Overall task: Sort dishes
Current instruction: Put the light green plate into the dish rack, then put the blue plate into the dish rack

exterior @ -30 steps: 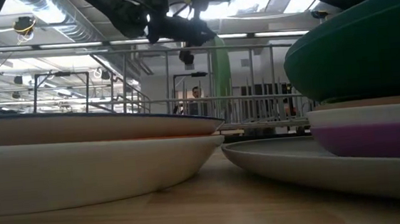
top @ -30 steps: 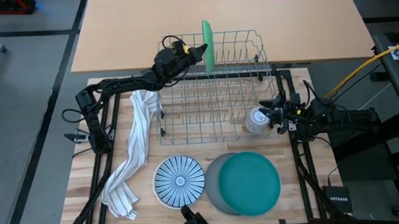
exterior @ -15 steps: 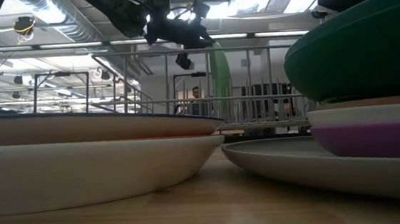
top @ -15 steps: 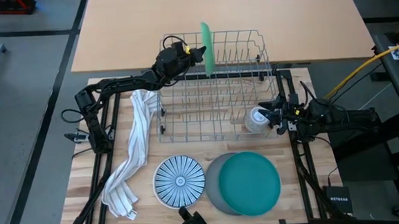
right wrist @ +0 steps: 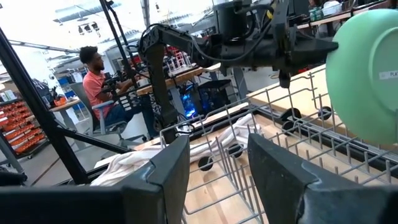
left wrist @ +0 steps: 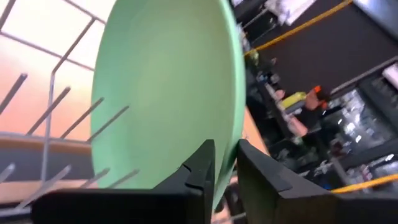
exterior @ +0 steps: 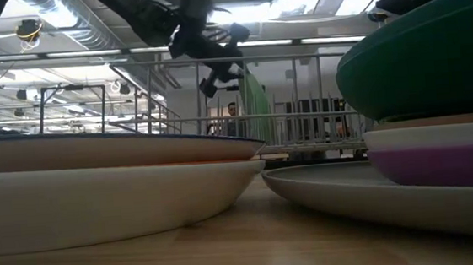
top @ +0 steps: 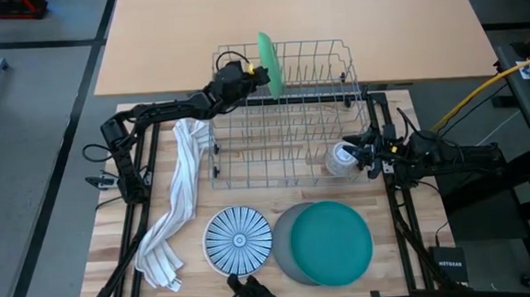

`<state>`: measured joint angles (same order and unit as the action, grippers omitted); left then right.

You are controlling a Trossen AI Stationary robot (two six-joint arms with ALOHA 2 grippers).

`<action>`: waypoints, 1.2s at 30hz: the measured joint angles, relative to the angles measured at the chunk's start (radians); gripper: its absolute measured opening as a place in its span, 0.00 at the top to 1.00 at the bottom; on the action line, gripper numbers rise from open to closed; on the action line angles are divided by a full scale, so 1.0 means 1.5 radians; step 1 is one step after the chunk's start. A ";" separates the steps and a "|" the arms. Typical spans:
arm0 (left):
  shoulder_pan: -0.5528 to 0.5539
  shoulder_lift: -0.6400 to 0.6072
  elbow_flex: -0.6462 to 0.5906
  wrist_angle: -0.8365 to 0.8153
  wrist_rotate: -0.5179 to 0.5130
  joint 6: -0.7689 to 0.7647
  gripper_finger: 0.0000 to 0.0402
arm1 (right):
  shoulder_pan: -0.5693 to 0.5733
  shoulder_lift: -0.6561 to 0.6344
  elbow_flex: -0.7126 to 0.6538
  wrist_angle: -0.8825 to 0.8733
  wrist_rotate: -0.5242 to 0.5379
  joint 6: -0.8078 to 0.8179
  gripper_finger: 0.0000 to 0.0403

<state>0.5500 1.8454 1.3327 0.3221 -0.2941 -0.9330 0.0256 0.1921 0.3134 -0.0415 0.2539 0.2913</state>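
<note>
A: Surface? What's around?
B: Wooden table (top: 114,236); wire dish rack (top: 286,119) at the far side, striped cloth towel (top: 172,209) left of it, glass cup (top: 341,159) inside the rack's right end. Striped plate (top: 238,239) and teal plate (top: 332,243) are side by side up front.
A: Pincers?
B: Left gripper (top: 253,74) is at the light green plate (top: 267,64), fingers (left wrist: 205,163) slightly parted astride its rim. Right gripper (top: 365,153) is parked wide by the cup, nothing held.
A: Change?
B: The plate, upright before, is now tilted left in the far slots.
</note>
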 joint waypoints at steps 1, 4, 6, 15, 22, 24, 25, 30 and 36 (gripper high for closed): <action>-0.002 0.000 0.000 -0.006 0.002 0.011 0.83 | 0.000 0.000 0.000 -0.004 0.000 0.000 0.59; -0.006 0.001 0.000 -0.007 0.011 0.045 0.78 | 0.000 0.000 0.000 -0.013 0.000 0.000 0.59; -0.006 0.000 0.000 -0.006 0.016 0.066 0.74 | 0.000 0.000 0.000 -0.015 0.000 0.000 0.59; -0.007 -0.032 0.000 -0.088 0.111 0.245 0.60 | 0.000 0.000 0.000 -0.015 0.000 0.017 0.59; 0.000 -0.077 0.000 -0.167 0.112 0.273 0.60 | 0.000 0.000 0.000 -0.014 0.000 0.030 0.59; 0.001 -0.089 0.000 -0.181 0.112 0.282 0.60 | 0.000 0.000 0.000 -0.014 0.000 0.030 0.59; 0.001 -0.096 0.000 -0.186 0.112 0.288 0.59 | 0.000 0.000 0.000 -0.014 0.000 0.030 0.59; 0.002 -0.125 0.000 -0.219 0.116 0.313 0.59 | 0.000 0.000 0.000 -0.014 0.000 0.035 0.59; -0.005 -0.166 0.000 -0.279 0.208 0.312 0.59 | 0.000 0.000 0.000 -0.015 -0.017 0.088 0.59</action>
<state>0.5418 1.5967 1.3331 -0.0963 0.0178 -0.4642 0.0254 0.1921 0.3130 -0.0635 0.2284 0.4236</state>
